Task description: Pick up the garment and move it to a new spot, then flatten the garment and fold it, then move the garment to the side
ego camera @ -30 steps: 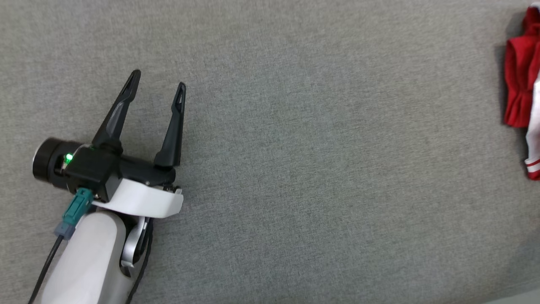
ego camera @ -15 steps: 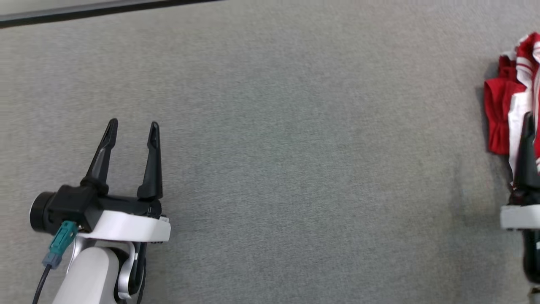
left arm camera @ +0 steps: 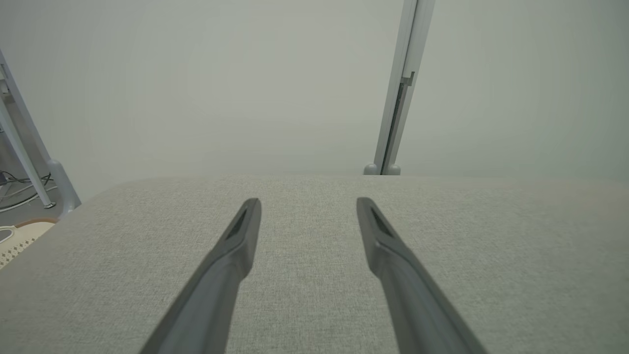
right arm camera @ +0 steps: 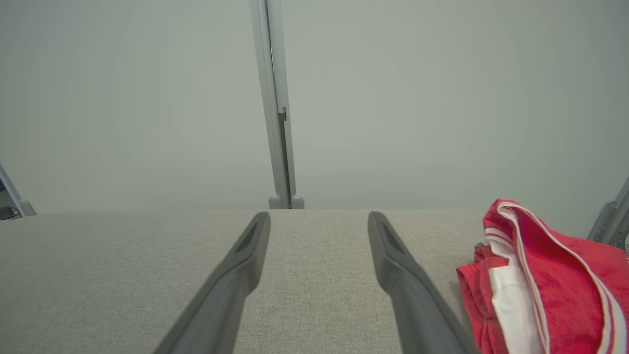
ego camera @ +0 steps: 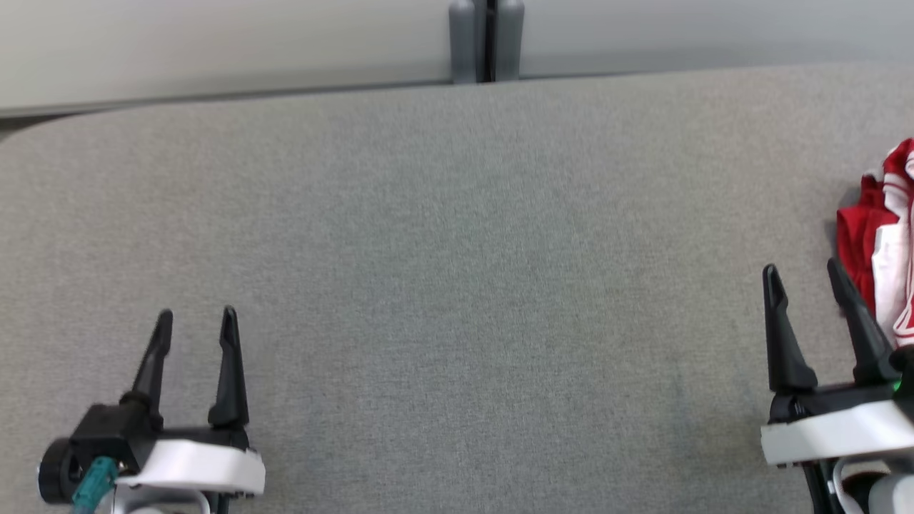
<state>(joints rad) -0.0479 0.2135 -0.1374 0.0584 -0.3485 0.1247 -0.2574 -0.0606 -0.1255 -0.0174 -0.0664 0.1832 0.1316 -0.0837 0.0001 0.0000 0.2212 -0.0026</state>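
- At the right edge of the grey table (ego camera: pixel 457 250): found the garment (ego camera: pixel 857 235), red with white trim, bunched in a loose heap rather than spread flat. Seen no crisp fold lines.
- Fits two readings: heaped at the side awaiting pickup, or set aside there at the close of the job. Cannot settle which from this moment.
- Judged prudent in either case: keep the right gripper (ego camera: pixel 802 268) from brushing the heap. In the right wrist view, noted the outer finger (right arm camera: pixel 408 285) just beside the cloth's near hem; cannot tell whether touching.
- Advise lifting clear before any sideways travel, to avoid snagging or dragging soft cloth likely to shift at a touch.
- Right gripper: jaws spread wide, holding nothing, fingers pointing toward the far wall and the grey post (ego camera: pixel 485 39), held above the table.
- Left gripper (ego camera: pixel 197 313): likewise spread and empty, well apart from the garment at the lower left, fingers roughly parallel with those of the right.
- Recorded both wrists level, in a resting posture.
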